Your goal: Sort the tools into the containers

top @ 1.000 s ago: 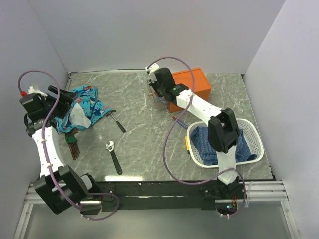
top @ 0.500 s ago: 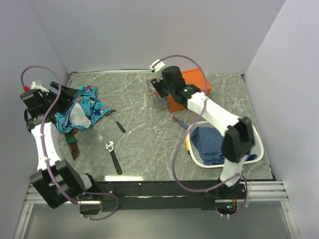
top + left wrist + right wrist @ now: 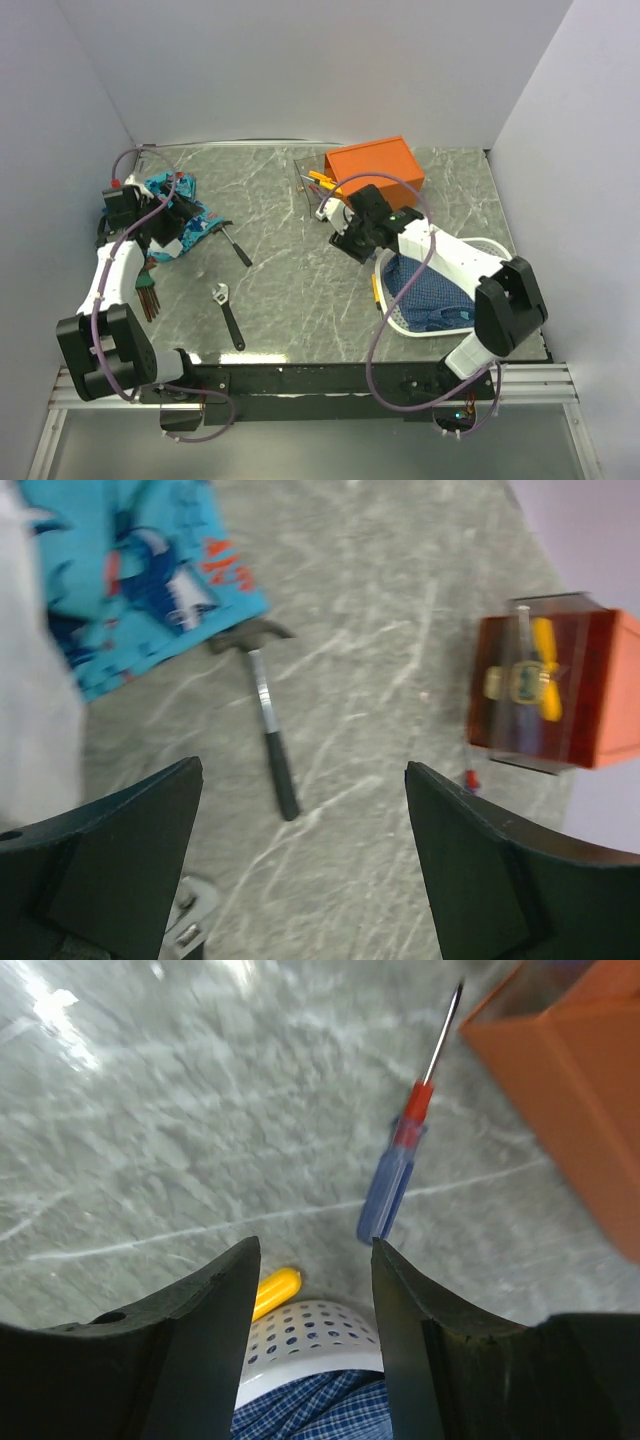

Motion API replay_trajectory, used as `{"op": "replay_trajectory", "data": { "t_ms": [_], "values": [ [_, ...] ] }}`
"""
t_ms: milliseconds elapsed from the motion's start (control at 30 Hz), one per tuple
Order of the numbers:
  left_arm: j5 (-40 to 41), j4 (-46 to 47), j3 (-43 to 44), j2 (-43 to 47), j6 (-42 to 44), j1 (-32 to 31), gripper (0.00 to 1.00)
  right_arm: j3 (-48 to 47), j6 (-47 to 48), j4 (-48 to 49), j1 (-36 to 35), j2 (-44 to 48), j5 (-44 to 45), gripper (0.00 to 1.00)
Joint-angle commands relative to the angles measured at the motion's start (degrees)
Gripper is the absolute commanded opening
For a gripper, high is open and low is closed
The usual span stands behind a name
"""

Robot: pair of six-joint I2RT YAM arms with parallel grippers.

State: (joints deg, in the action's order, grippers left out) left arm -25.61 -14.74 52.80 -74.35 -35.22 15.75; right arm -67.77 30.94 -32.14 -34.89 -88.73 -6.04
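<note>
Right gripper (image 3: 312, 1260): fingers parted to a moderate gap, nothing between them. It hangs low over the grey marbled table (image 3: 150, 1110).
- Closest, under the fingers: rim of a white perforated basket (image 3: 310, 1328) with blue plaid cloth (image 3: 320, 1405) inside.
- Just beyond the rim, toward the finger on the wrist view's left side: a yellow handle (image 3: 272, 1290) lying on the table. Cannot tell whether it touches the basket.
- Ahead of the other finger: a screwdriver (image 3: 392, 1180) with a blue handle and red collar, lying flat. Its shaft points away from the gripper.
- Farthest, beside the shaft tip: the orange box (image 3: 570, 1070). Contact between tip and box is unclear.

Left gripper (image 3: 305, 780): jaws spread wide, empty.
- Closest, at the bottom edge by the finger on the wrist view's left side: a silver wrench (image 3: 185, 925), only its jaw end in view.
- Just ahead of the gap: the hammer (image 3: 268, 725), black grip end nearest the gripper, head away from it.
- At the hammer head, touching or nearly so: blue patterned cloth (image 3: 140, 570), bunched on the table.
- Farthest, well apart and off toward the other finger: the orange box, with a clear drawer (image 3: 530, 680) at its facing end. The drawer holds yellow-handled tools, blurred.
</note>
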Motion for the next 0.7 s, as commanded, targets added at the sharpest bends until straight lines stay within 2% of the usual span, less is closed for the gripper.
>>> {"op": "replay_trajectory", "data": {
  "t_ms": [0, 100, 267, 400, 667],
  "values": [
    [2.76, -1.15, 1.43, 2.01, 4.11, 1.57, 0.88, -0.96, -2.72, 2.08, 1.41, -4.16, 3.74, 0.56],
    [1.96, -0.91, 2.66, 2.36, 3.41, 1.65, 0.88, -2.72, -4.31, 2.95, 1.41, -8.29, 5.86, 0.55],
    [0.30, 3.57, -0.58, 4.11, 0.60, 2.53, 0.88, -0.88, -1.67, 7.53, 1.58, -12.16, 11.04, 0.54],
    [1.69, 2.35, 0.29, 5.09, 2.96, 3.76, 0.88, 0.97, -0.53, 8.75, 2.20, -12.52, 12.28, 0.54],
    [-0.06, 5.51, -1.29, 5.53, 1.66, 6.75, 0.88, 1.76, -1.49, 9.29, 2.55, -11.64, 16.15, 0.55]
  ]
}}
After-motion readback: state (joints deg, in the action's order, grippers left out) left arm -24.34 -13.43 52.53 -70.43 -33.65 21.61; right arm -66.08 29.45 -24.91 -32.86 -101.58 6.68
